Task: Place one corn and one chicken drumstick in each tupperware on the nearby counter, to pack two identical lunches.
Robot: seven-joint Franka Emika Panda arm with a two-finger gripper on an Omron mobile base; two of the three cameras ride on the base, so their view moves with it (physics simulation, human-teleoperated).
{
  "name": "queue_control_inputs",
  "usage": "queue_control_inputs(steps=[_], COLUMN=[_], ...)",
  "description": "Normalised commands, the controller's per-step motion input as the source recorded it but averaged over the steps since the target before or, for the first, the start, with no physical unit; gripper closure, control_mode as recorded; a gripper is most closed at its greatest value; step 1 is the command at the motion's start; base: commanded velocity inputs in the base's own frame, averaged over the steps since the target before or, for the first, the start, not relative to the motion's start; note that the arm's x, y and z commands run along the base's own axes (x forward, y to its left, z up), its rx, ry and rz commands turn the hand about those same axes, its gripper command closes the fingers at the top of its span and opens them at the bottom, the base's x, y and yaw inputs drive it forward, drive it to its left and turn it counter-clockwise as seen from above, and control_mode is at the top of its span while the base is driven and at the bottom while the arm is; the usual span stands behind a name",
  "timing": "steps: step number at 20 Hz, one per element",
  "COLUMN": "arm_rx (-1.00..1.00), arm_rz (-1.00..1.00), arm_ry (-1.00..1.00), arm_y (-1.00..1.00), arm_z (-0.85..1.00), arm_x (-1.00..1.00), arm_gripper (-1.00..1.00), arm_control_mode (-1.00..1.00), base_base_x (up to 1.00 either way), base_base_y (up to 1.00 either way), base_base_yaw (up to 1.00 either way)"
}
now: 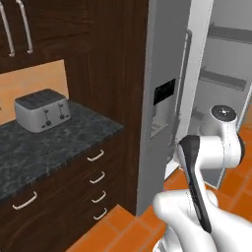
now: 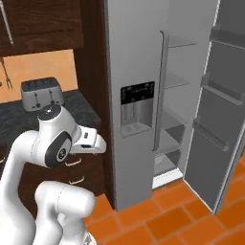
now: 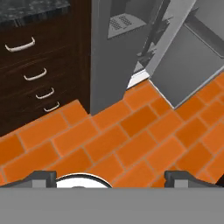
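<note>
The corn, the chicken drumsticks and both tupperware are out of view. The dark speckled counter runs along the left over brown drawers with curved silver handles. My gripper hangs over the orange tiled floor and looks down at it. It is open, its two dark fingertips far apart with nothing between them. The arm is folded up close in front of the base.
A silver toaster stands on the counter by the wall. Right of the drawers rises a grey fridge; its right door stands swung open, baring shelves. Orange floor tiles lie in front.
</note>
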Motion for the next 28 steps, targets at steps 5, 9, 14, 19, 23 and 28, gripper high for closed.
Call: queue_control_inputs(steps=[5,9,14,19,23,28], arm_rx=[0.0,0.0,0.0,0.0,0.0,0.0], arm_rz=[0.0,0.0,0.0,0.0,0.0,0.0], arm_ry=[0.0,0.0,0.0,0.0,0.0,0.0], arm_y=[0.0,0.0,0.0,0.0,0.0,0.0], arm_z=[0.0,0.0,0.0,0.0,0.0,0.0], arm_x=[0.0,0.0,0.0,0.0,0.0,0.0], arm_gripper=[-1.0,-1.0,-1.0,-1.0,-1.0,-1.0], arm_control_mode=[1.0,1.0,1.0,1.0,1.0,1.0], base_base_x=[1.0,1.0,0.77,0.26,0.05,0.0], base_base_y=[-0.86,-0.76,-0.7,-0.65,-0.46,-0.67], base_base_yaw=[-0.05,0.12,0.44,0.55,0.54,0.49])
